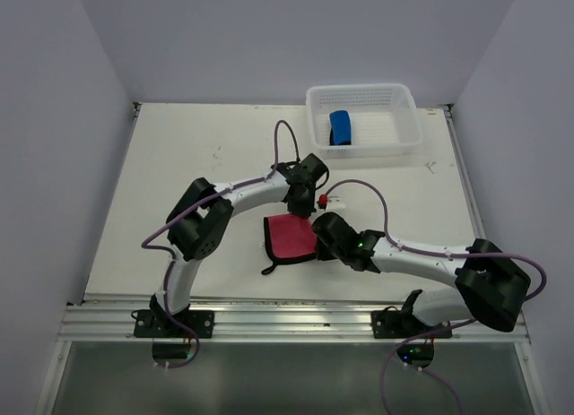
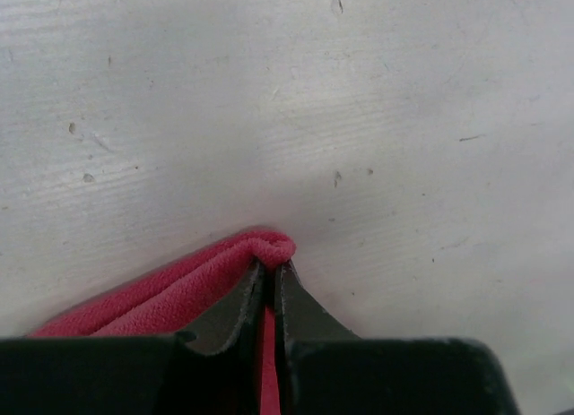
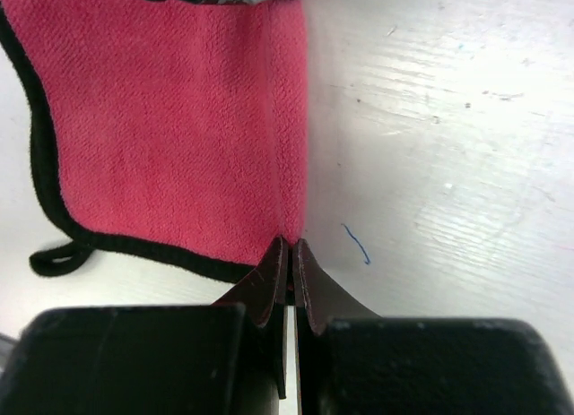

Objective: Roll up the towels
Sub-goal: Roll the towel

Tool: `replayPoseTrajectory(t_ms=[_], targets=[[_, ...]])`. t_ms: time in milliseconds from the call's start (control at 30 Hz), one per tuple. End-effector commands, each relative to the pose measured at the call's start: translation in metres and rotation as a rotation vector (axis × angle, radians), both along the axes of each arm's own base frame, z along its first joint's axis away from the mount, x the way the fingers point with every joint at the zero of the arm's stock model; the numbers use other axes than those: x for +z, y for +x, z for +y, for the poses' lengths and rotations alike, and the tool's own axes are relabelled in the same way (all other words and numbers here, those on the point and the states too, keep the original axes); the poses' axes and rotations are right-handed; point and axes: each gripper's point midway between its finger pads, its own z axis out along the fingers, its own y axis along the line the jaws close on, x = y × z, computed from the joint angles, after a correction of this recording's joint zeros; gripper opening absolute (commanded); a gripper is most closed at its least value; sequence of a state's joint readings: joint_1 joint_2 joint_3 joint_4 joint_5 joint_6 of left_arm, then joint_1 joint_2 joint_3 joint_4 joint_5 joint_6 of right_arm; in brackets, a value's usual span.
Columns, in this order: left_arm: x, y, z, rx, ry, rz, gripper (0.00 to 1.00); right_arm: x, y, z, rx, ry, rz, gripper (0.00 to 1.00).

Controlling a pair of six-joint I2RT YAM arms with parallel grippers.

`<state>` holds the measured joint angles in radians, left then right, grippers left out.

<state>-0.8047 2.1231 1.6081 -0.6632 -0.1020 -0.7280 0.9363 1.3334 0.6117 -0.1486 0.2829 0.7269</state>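
Though soft, flat pink-red towel (image 3: 170, 119), black-hemmed.

We read no text, label, brand, number or sign in any of the three views. The only mark we note is a short blue stroke (image 3: 356, 243) on the table (image 3: 448, 119); it forms no letter or digit.
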Motion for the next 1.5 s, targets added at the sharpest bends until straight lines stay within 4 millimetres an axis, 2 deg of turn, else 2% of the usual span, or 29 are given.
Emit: replayPoseTrajectory(t_ms=[0,100,233,567,733,1100,1333,1467], targets=[[0.051,0.036,-0.012,0.055,-0.188,-0.158,0.00,0.010,-0.010,-0.030,0.037,-0.230,-0.029,0.00],[0.060,0.039,-0.016,0.051,-0.234,-0.184,0.00,0.019,-0.011,-0.034,0.051,-0.304,-0.070,0.00],[0.068,0.045,-0.023,0.030,-0.292,-0.211,0.00,0.019,-0.014,-0.042,0.054,-0.389,-0.091,0.00],[0.058,0.045,-0.025,-0.029,-0.355,-0.228,0.00,0.019,-0.017,-0.050,0.081,-0.587,-0.153,0.00],[0.056,0.053,-0.025,-0.057,-0.397,-0.259,0.00,0.021,-0.017,-0.051,0.116,-0.721,-0.211,0.00],[0.064,0.055,-0.022,-0.123,-0.446,-0.290,0.00,0.017,-0.026,-0.027,0.230,-0.884,-0.279,0.00],[0.050,0.052,-0.011,-0.139,-0.418,-0.278,0.00,-0.004,-0.033,-0.014,0.317,-1.018,-0.263,0.00],[0.041,0.050,-0.007,-0.145,-0.409,-0.271,0.00,-0.007,-0.036,-0.003,0.372,-1.103,-0.270,0.00]])
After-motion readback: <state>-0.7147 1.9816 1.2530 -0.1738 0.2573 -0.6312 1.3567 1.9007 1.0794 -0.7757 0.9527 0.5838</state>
